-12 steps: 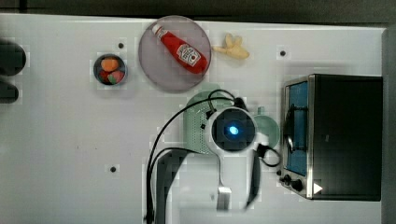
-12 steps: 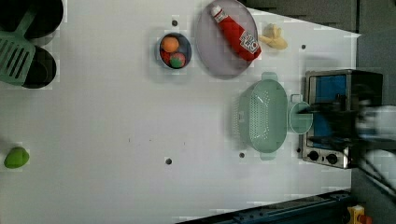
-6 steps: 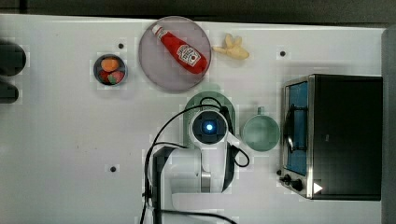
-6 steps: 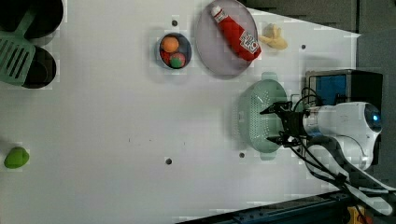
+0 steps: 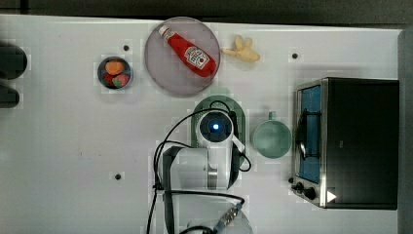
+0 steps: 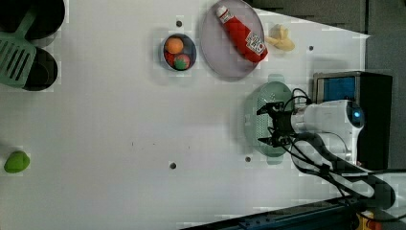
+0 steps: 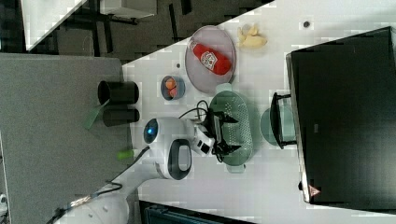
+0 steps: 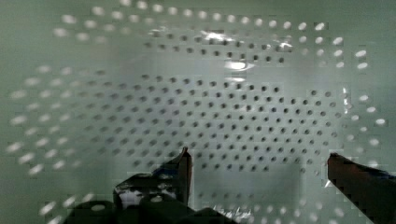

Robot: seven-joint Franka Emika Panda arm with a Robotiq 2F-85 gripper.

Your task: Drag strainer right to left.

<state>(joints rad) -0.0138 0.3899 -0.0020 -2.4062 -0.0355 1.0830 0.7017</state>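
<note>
The ketchup bottle (image 5: 189, 50) is red with a white cap and a white label; its print is too small to read. It lies on a round grey plate (image 5: 163, 63) near the far edge of the white worktop (image 5: 58, 146). To the top view's left of the plate stands a small dark bowl (image 5: 115, 72) holding an orange fruit and a red-and-green one. To the top view's right of the plate lies a pale yellow banana bunch (image 5: 242, 50), directly on the worktop.

The strainer (image 6: 258, 125), a pale mint-green oval colander with a small rim tab, sits just below the plate in the top view, between the plate and the robot's base. Nothing lies in its bowl. Beside it, on the top view's right, stands a green mug (image 5: 271, 138), which looks empty from above, and past the mug a black toaster oven (image 5: 355, 141) with a blue-tinted glass door.

The tool (image 6: 271, 124) hangs over the strainer's bowl with its two fingers spread wide and nothing between them. In the wrist view the perforated bowl (image 8: 243, 107) lies close beyond the fingertips (image 8: 184, 161).

At the left view's left edge stand two black cups (image 6: 40, 72), a green spatula (image 6: 16, 52) resting across them, and farther down lies a small green fruit (image 6: 16, 161).
</note>
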